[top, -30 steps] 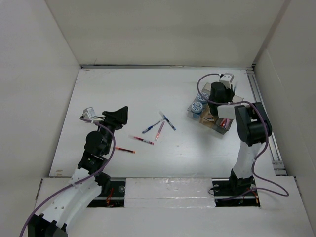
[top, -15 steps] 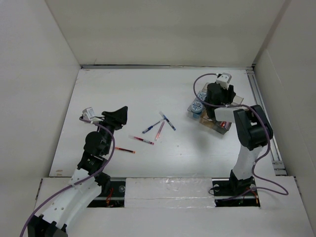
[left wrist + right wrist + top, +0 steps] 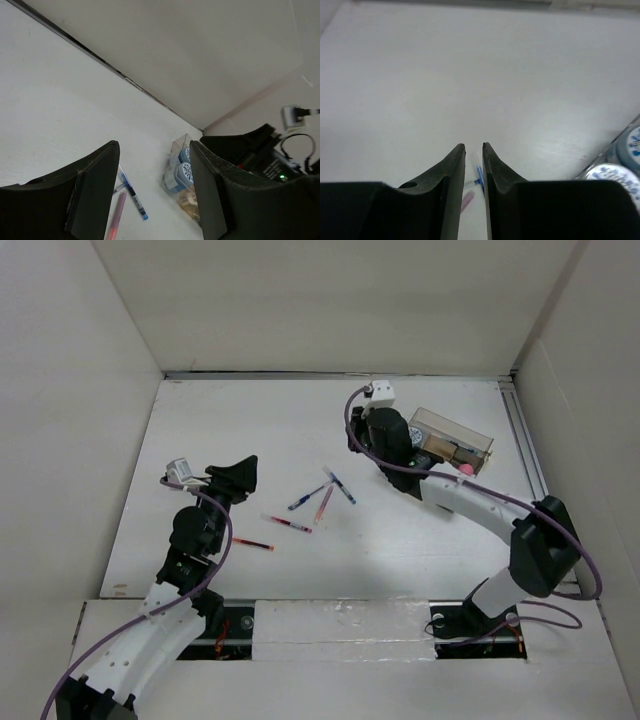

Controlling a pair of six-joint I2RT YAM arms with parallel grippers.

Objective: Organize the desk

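Observation:
The desk point(image 3: 250, 420) is a white tabletop with several pens loose at its middle: two blue pens point(image 3: 340, 486) point(image 3: 306, 499), a pink pen point(image 3: 322, 505) and two red pens point(image 3: 287, 524) point(image 3: 252, 543). My right gripper point(image 3: 362, 445) hangs above the desk just right of the blue pens, left of the clear tray point(image 3: 470, 435). In its wrist view the right gripper point(image 3: 473, 145) shows a narrow gap with nothing in it, and a blue pen point(image 3: 479, 179) lies below. My left gripper point(image 3: 243, 468) point(image 3: 154, 145) is open and empty, left of the pens.
The clear tray point(image 3: 186, 146) holds round blue-topped items point(image 3: 186, 172) point(image 3: 630, 145) and brownish pieces. A metal rail point(image 3: 525, 460) runs along the desk's right edge. White walls close in the left, back and right sides.
My right arm has swung left, away from over the tray toward the pens in the middle. Its jaws have opened slightly. The left arm has not moved.

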